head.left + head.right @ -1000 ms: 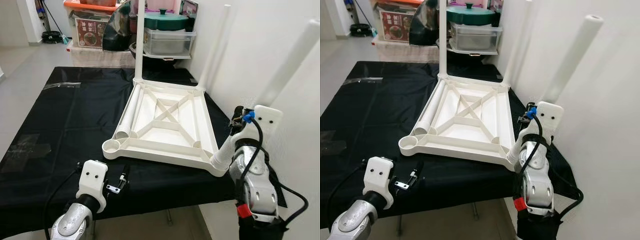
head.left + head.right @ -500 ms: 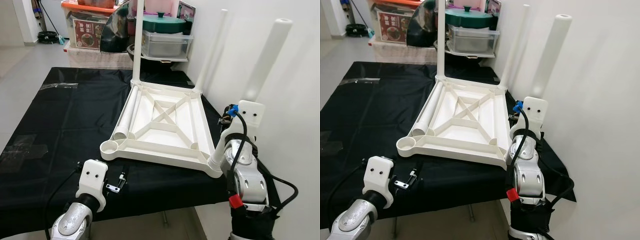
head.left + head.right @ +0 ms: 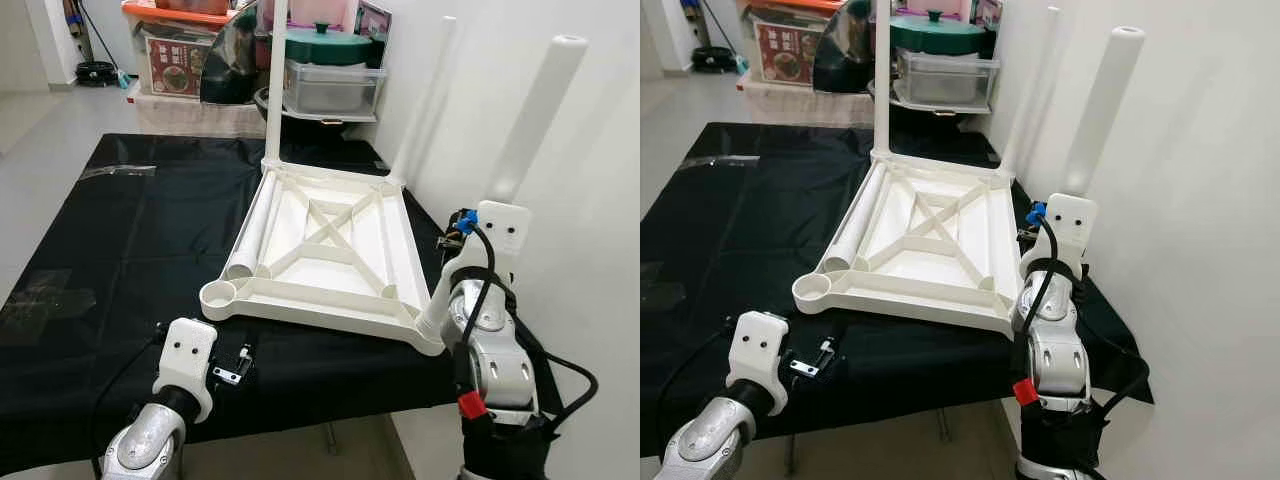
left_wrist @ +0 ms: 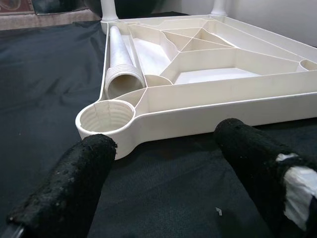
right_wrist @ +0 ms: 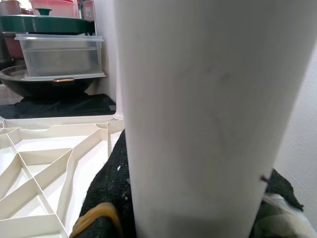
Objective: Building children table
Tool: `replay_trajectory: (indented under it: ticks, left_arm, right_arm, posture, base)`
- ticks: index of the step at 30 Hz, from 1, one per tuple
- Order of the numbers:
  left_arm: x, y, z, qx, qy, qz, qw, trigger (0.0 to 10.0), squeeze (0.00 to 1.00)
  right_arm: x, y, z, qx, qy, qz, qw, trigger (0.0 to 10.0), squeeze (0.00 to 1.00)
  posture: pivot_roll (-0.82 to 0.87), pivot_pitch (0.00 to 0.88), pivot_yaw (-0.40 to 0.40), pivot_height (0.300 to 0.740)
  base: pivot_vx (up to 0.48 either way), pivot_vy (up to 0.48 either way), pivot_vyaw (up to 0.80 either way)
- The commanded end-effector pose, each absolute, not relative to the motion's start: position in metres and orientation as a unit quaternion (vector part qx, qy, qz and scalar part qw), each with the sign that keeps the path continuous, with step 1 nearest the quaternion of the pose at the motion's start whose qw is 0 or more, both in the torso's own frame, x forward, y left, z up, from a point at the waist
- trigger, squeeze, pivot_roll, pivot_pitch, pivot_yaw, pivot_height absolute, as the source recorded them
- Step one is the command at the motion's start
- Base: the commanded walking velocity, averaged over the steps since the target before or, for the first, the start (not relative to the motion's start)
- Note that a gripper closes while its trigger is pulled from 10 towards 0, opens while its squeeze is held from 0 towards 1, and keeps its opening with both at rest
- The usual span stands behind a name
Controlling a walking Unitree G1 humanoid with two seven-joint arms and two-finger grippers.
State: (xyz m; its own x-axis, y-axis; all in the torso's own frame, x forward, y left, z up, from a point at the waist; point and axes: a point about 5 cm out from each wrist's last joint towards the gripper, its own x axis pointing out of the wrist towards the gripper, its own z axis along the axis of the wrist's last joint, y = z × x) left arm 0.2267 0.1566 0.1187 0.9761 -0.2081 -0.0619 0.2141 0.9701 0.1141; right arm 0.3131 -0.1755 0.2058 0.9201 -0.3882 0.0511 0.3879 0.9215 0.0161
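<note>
Head cameras: an upturned white tabletop (image 3: 330,250) lies on a black cloth (image 3: 120,230), two legs already standing in its far corners, as the right gripper (image 3: 452,262) holds a third table leg (image 3: 500,185) in the near right corner socket; over the past second that leg has swung from a strong rightward lean to a somewhat lesser one, which suggests it is being seated rather than merely offered up. A fourth, loose leg (image 3: 252,230) lies inside the tabletop along its left rim, ending beside the empty near left socket (image 3: 813,290). Left wrist camera: the left gripper (image 4: 163,163) hovers low over the cloth just short of that empty socket, its black fingers (image 4: 74,183) spread wide and holding nothing. Right wrist camera: the white leg fills the frame at close range, the gripper's black pads pressed against its sides, with storage containers (image 5: 59,54) stacked at the far end of the table.
</note>
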Motion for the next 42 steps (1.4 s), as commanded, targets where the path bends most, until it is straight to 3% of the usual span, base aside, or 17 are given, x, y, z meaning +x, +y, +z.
replay_trajectory:
  ticks: [1,19,42]
  left_arm:
    - [0.227,0.152,0.114,0.057,0.031,-0.115,0.991,10.0,0.00]
    - [0.226,0.152,0.113,0.056,0.034,-0.115,0.991,10.0,0.00]
    - [0.226,0.151,0.112,0.055,0.035,-0.116,0.991,10.0,0.00]
  right_arm:
    - [0.313,-0.182,0.181,0.005,0.043,-0.214,0.976,10.0,0.00]
    - [0.321,-0.184,0.176,0.032,0.069,-0.203,0.976,10.0,0.00]
    - [0.328,-0.192,0.193,0.035,0.035,-0.201,0.978,10.0,0.00]
  posture:
    - [0.01,0.000,-0.113,0.740]
    - [0.01,0.000,-0.115,0.740]
    - [0.01,0.000,-0.114,0.740]
  base:
    - [0.000,0.000,0.00]
    - [0.000,0.000,0.00]
    - [0.000,0.000,0.00]
